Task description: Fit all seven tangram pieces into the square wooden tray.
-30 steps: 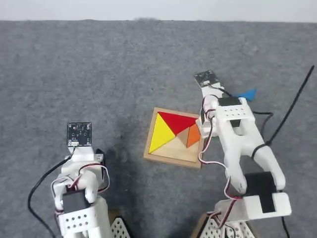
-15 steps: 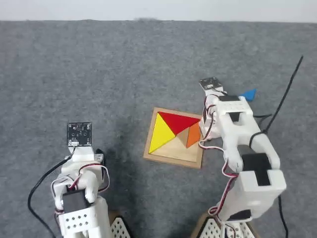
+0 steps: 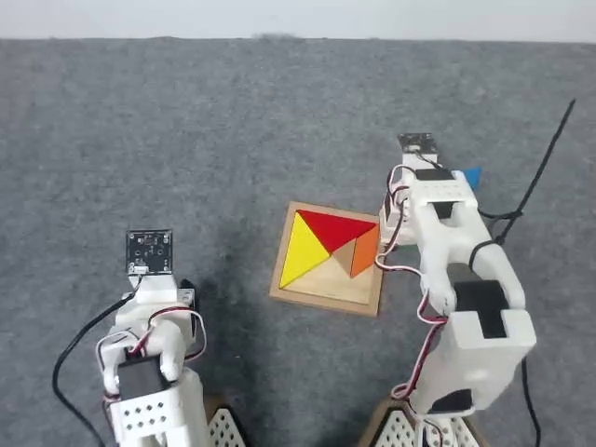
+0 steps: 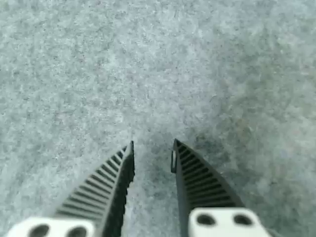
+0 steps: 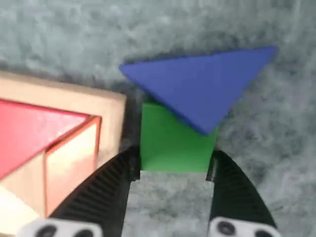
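Right gripper (image 5: 172, 167): jaws clamped on opposite sides of the green square (image 5: 173, 143), just beside the wooden tray (image 3: 326, 300), at 2 o'clock of its centre. Blue triangle (image 5: 202, 86) overlaps the square's far edge. Tray holds red triangle (image 3: 333, 226), yellow triangle (image 3: 300, 250) and orange piece (image 3: 364, 251). Left gripper (image 4: 152, 145): jaws parted over grey mat (image 4: 197, 59), 8 o'clock of tray.

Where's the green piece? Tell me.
Right wrist view: green piece on the mat at the right tool, just outside the tray, touching the blue triangle.
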Controlling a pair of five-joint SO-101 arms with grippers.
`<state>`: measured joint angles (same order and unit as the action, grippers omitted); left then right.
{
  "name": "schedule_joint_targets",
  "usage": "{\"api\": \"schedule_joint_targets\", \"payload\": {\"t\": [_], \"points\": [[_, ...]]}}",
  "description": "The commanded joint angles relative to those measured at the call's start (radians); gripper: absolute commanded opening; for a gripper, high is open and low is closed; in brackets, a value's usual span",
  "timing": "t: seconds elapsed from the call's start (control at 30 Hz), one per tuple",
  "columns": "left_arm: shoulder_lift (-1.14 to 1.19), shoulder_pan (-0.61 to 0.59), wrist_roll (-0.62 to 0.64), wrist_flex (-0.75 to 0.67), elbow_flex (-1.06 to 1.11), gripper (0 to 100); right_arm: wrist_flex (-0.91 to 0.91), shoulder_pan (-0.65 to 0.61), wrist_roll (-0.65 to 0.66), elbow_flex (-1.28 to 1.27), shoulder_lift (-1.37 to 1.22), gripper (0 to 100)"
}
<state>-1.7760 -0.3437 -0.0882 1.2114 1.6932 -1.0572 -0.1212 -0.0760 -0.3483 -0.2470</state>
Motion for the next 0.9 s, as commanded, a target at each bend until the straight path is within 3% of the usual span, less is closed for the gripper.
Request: {"api": "schedule_joint_targets", "payload": {"t": [0.0,0.23,0.37,0.57,0.87], "points": [[0.002,-0.003,-0.011,0.006,-0.008,12,-0.005,0.044,-0.025,0.049,0.008,16.0],[0.002,-0.003,-0.011,0.006,-0.008,12,-0.047,0.143,0.018,0.052,0.008,16.0],[0.002,-0.003,-0.011,0.006,-0.008,12,-0.065,0.127,0.081,0.055,0.012,17.3],[0.002,-0.003,-0.011,0.006,-0.008,12,-0.182,0.107,0.087,0.117,0.012,30.8],[0.002,-0.003,-0.011,0.006,-0.008,12,-0.131,0.097,0.046,0.180,-0.002,30.7]]}}
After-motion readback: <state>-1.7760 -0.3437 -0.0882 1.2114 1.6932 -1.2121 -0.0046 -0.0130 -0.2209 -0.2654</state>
